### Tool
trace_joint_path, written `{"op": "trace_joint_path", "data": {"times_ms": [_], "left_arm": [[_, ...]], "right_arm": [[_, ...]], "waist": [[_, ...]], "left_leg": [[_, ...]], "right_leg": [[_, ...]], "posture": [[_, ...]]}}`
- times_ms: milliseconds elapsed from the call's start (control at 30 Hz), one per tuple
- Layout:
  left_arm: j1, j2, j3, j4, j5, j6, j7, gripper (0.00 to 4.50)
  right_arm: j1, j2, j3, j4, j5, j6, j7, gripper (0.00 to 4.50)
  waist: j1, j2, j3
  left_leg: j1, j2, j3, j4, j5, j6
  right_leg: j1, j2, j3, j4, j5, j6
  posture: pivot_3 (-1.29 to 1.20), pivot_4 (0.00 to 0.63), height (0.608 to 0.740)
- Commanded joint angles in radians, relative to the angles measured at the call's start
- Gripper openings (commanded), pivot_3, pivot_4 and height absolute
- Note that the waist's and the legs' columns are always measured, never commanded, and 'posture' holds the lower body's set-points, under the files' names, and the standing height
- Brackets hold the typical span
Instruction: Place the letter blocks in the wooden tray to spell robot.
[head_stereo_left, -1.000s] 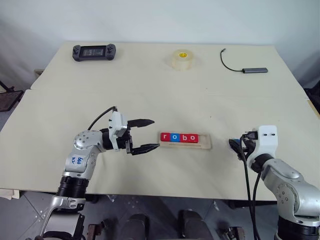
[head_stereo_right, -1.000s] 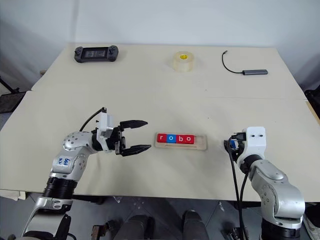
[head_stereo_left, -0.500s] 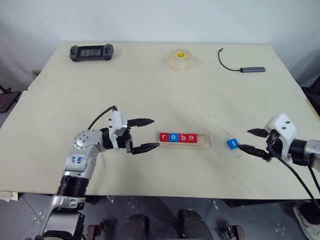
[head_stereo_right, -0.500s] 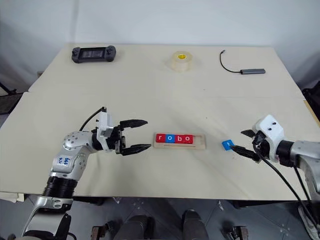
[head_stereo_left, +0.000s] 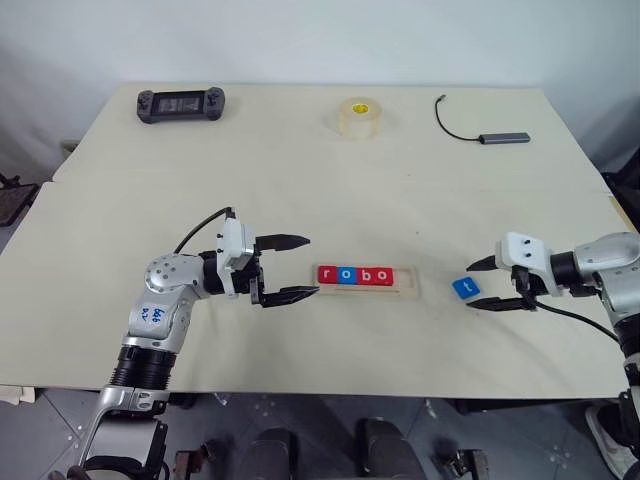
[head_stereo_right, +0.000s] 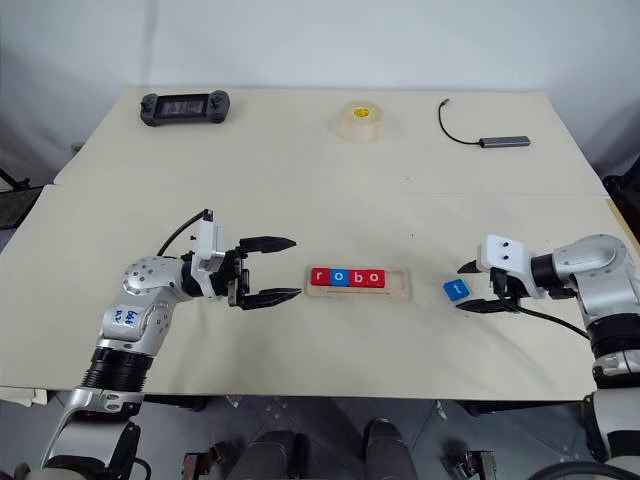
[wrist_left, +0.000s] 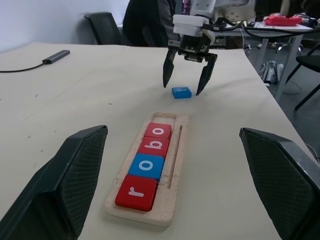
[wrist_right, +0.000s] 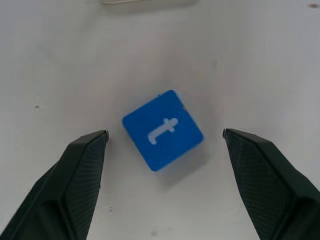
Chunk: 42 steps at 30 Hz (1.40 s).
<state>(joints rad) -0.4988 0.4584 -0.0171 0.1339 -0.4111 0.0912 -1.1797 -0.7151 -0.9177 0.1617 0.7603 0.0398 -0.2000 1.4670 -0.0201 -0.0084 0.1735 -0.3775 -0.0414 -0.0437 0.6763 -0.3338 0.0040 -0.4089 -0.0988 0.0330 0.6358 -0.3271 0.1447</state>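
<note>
1. The long pale wooden tray (head_stereo_left: 370, 279) lies near the front edge of the bench and holds four square letter blocks (head_stereo_left: 357, 275) spelling "robo".
2. The blue square "t" block (wrist_right: 162, 129) lies flat just right of the tray.
3. The right gripper (head_stereo_left: 490, 284) hangs wide over this block, not touching it.
4. The left gripper (head_stereo_left: 301, 267) is wide and empty, left of the tray.

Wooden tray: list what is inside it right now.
The wooden tray holds four letter blocks in a row: red r, blue o, red b, red o. Its right-end slot is bare. The blue t block lies outside, on the table.
</note>
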Motion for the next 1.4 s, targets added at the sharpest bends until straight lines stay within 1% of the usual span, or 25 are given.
{"op": "trace_joint_path", "data": {"times_ms": [33, 133, 300, 333, 400, 567, 700, 800, 967, 1100, 1233, 1267, 1300, 1400], "left_arm": [[0.005, 0.015, 0.017, -0.036, -0.015, 0.000, 0.002, 4.50], [0.009, 0.019, 0.017, -0.042, -0.018, 0.002, 0.004, 4.50], [0.009, 0.019, 0.017, -0.046, -0.018, 0.003, 0.012, 4.50], [0.009, 0.019, 0.017, -0.045, -0.018, 0.003, 0.012, 4.50], [0.009, 0.018, 0.017, -0.045, -0.018, 0.002, 0.014, 4.50], [0.009, 0.015, 0.014, -0.040, -0.017, 0.000, 0.015, 4.50], [0.007, 0.012, 0.012, -0.041, -0.017, 0.001, 0.018, 4.50], [0.007, 0.010, 0.011, -0.040, -0.016, 0.000, 0.021, 4.50], [0.013, 0.006, 0.012, -0.048, -0.016, -0.001, 0.030, 4.50], [0.024, 0.006, 0.014, -0.060, -0.018, 0.000, 0.038, 4.50], [0.038, 0.010, 0.021, -0.075, -0.020, 0.001, 0.050, 4.50], [0.041, 0.011, 0.022, -0.079, -0.020, 0.002, 0.052, 4.50], [0.043, 0.011, 0.022, -0.082, -0.021, 0.003, 0.053, 4.50], [0.047, 0.011, 0.022, -0.087, -0.021, 0.004, 0.058, 4.50]], "right_arm": [[-0.039, 0.020, 0.004, 0.055, -0.016, -0.036, 0.027, 3.84], [-0.058, 0.036, 0.001, 0.087, -0.018, -0.039, 0.039, 3.29], [-0.049, 0.027, -0.002, 0.089, -0.025, -0.016, 0.045, 1.61], [-0.045, 0.024, -0.003, 0.077, -0.023, -0.001, 0.043, 1.46], [-0.041, 0.024, -0.014, 0.031, -0.007, 0.043, 0.042, 1.46], [-0.045, 0.042, -0.033, -0.173, 0.044, 0.223, 0.036, 1.46], [-0.073, 0.069, -0.008, -0.263, 0.034, 0.275, 0.026, 1.46], [-0.107, 0.108, 0.019, -0.278, 0.010, 0.285, 0.016, 1.46], [-0.149, 0.163, 0.066, -0.239, -0.027, 0.253, 0.012, 1.46], [-0.160, 0.184, 0.087, -0.220, -0.040, 0.247, 0.021, 1.46], [-0.157, 0.191, 0.100, -0.200, -0.048, 0.240, 0.018, 2.89], [-0.156, 0.191, 0.100, -0.197, -0.049, 0.237, 0.019, 3.16], [-0.155, 0.191, 0.100, -0.195, -0.050, 0.235, 0.019, 3.56], [-0.152, 0.190, 0.094, -0.196, -0.045, 0.228, 0.017, 4.48]], "waist": [[-0.003, 0.000, 0.000], [-0.005, 0.000, 0.000], [-0.007, 0.000, 0.000], [-0.006, 0.000, 0.000], [-0.006, 0.000, 0.000], [-0.007, 0.001, 0.000], [-0.005, 0.001, 0.000], [-0.005, 0.001, 0.000], [-0.006, 0.001, 0.000], [-0.004, 0.001, 0.000], [-0.006, 0.001, 0.000], [-0.006, 0.001, 0.000], [-0.006, 0.001, 0.000], [-0.006, 0.001, 0.000]], "left_leg": [[0.000, 0.000, 0.000, 0.000, 0.000, 0.000], [0.000, 0.001, 0.000, 0.001, 0.000, -0.001], [0.000, 0.001, 0.000, 0.002, 0.000, -0.001], [0.000, 0.001, 0.000, 0.002, 0.000, -0.001], [0.000, 0.001, 0.000, 0.003, 0.000, -0.001], [0.000, 0.001, 0.000, 0.003, 0.000, -0.002], [0.000, 0.001, -0.001, 0.003, 0.000, -0.002], [-0.001, 0.001, -0.001, 0.003, 0.000, -0.002], [-0.001, 0.001, -0.001, 0.002, 0.000, -0.002], [-0.001, 0.001, -0.001, 0.002, 0.000, -0.002], [-0.001, 0.001, -0.001, 0.002, 0.000, -0.002], [-0.002, 0.001, -0.001, 0.002, 0.000, -0.002], [-0.002, 0.001, -0.001, 0.002, 0.000, -0.002], [-0.002, 0.001, -0.001, 0.002, 0.000, -0.002]], "right_leg": [[0.000, 0.000, 0.000, 0.000, 0.000, 0.000], [0.000, 0.000, 0.000, 0.000, 0.000, 0.000], [0.000, 0.000, 0.000, 0.001, 0.000, 0.000], [0.001, 0.000, 0.000, 0.001, 0.000, 0.000], [0.001, 0.000, 0.000, 0.001, 0.000, 0.000], [-0.001, 0.000, 0.000, 0.002, 0.000, -0.001], [-0.001, 0.000, 0.000, 0.002, 0.000, -0.001], [-0.001, 0.000, 0.000, 0.002, 0.000, -0.001], [-0.001, 0.000, 0.000, 0.002, 0.000, -0.001], [-0.001, 0.000, 0.000, 0.002, 0.000, -0.001], [-0.002, 0.000, -0.001, 0.002, 0.000, -0.001], [-0.002, 0.000, -0.001, 0.002, 0.000, -0.001], [-0.002, 0.000, -0.001, 0.002, 0.000, -0.001], [-0.002, 0.000, -0.001, 0.002, 0.000, -0.001]], "posture": [[0.00, 0.150, 0.740], [0.00, 0.150, 0.740], [0.00, 0.150, 0.740], [0.00, 0.150, 0.740], [0.00, 0.150, 0.740], [0.00, 0.150, 0.740], [0.00, 0.150, 0.740], [0.00, 0.150, 0.740], [0.00, 0.150, 0.740], [0.00, 0.150, 0.740], [0.00, 0.150, 0.740], [0.00, 0.150, 0.740], [0.00, 0.150, 0.740], [0.00, 0.150, 0.740]]}}
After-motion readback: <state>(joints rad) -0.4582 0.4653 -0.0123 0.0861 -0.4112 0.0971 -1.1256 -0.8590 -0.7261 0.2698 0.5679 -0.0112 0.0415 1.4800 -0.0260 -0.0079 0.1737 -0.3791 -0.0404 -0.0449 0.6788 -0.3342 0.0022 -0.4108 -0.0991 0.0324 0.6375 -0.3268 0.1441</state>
